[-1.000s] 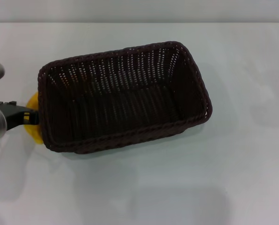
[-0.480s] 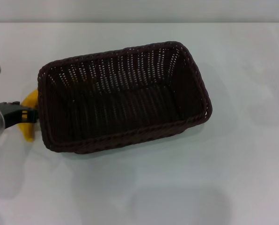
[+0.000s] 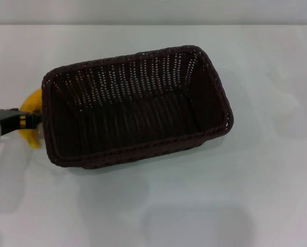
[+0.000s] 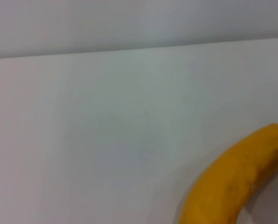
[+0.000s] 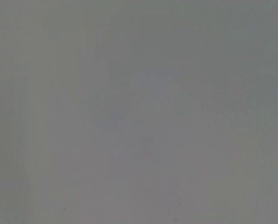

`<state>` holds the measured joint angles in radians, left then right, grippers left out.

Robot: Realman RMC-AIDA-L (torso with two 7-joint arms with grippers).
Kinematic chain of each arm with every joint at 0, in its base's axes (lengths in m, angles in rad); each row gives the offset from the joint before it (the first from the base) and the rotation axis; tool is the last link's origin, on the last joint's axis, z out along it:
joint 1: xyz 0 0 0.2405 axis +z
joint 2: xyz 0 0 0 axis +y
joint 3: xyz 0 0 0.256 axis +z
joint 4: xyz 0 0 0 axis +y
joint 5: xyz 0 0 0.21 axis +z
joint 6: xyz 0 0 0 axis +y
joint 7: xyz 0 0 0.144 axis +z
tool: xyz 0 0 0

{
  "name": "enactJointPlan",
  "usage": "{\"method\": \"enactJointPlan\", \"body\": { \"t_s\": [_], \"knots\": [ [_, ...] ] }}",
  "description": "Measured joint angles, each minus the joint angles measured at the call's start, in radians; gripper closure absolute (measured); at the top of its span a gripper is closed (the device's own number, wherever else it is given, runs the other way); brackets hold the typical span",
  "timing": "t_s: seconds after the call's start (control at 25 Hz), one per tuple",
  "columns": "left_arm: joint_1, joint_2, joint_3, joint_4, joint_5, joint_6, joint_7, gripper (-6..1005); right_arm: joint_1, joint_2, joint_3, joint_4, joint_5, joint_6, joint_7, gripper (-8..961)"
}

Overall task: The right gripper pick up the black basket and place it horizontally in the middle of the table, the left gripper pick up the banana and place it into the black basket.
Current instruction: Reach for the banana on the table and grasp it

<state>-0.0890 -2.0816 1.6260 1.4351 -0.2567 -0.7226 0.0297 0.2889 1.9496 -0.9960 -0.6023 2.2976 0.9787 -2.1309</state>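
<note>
Black basket point(image 3: 135, 105) lying slightly askew mid-counter point(image 3: 256, 195), left tool point(image 3: 27, 120) clamped on banana point(image 3: 31, 121) just outside its left end, banana partly hidden behind rim, right tool out of sight

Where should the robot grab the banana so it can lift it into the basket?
Probably at the banana's middle, across its narrow width, coming from the robot's left. It lies on the table pressed close to the black basket's left end wall, so that side is blocked. The left gripper is already at its middle from the open side.
</note>
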Motion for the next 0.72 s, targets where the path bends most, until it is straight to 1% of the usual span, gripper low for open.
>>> {"method": "enactJointPlan", "body": {
  "t_s": [0.32, 0.72],
  "knots": [
    [-0.012, 0.001, -0.031, -0.008, -0.001, -0.01, -0.017, 539, 0.0, 0.0, 0.001, 0.0, -0.001, 0.001, 0.0, 98],
    [-0.027, 0.003, -0.035, -0.006, 0.008, -0.005, -0.013, 540, 0.006, 0.0, 0.006, 0.003, -0.001, 0.002, -0.001, 99]
  ]
}}
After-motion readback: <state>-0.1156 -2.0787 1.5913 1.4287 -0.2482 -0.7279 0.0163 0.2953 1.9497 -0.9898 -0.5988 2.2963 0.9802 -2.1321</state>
